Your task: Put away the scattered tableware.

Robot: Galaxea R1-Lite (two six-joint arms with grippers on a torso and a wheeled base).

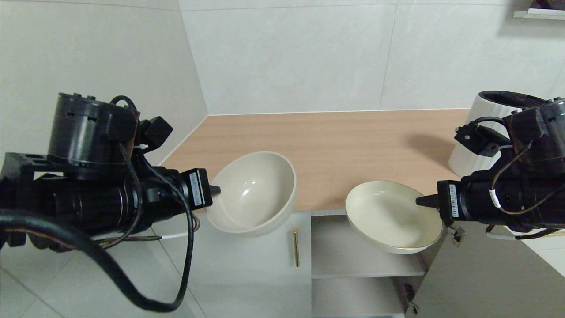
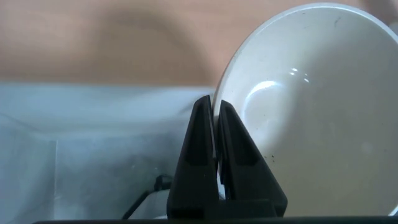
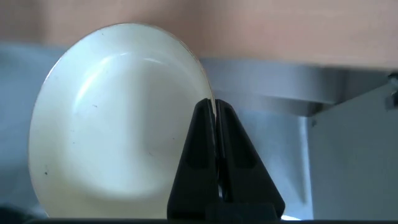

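My left gripper [image 1: 215,190] is shut on the rim of a deep cream bowl [image 1: 252,192], which hangs tilted in the air over the counter's front edge. In the left wrist view its fingers [image 2: 214,124] pinch that bowl [image 2: 311,106] by the rim. On the other side my right gripper [image 1: 421,201] is shut on the rim of a shallow cream plate [image 1: 390,216], held above the open cabinet. The right wrist view shows the same pinch [image 3: 214,121] on the plate [image 3: 118,118].
A wooden counter [image 1: 335,145] runs back to the tiled wall. A white ribbed container [image 1: 485,132] stands at its right. Below, a cabinet [image 1: 353,265] stands open with bare shelves, its door [image 1: 463,274] swung right; the closed door [image 1: 247,269] has a brass handle [image 1: 296,247].
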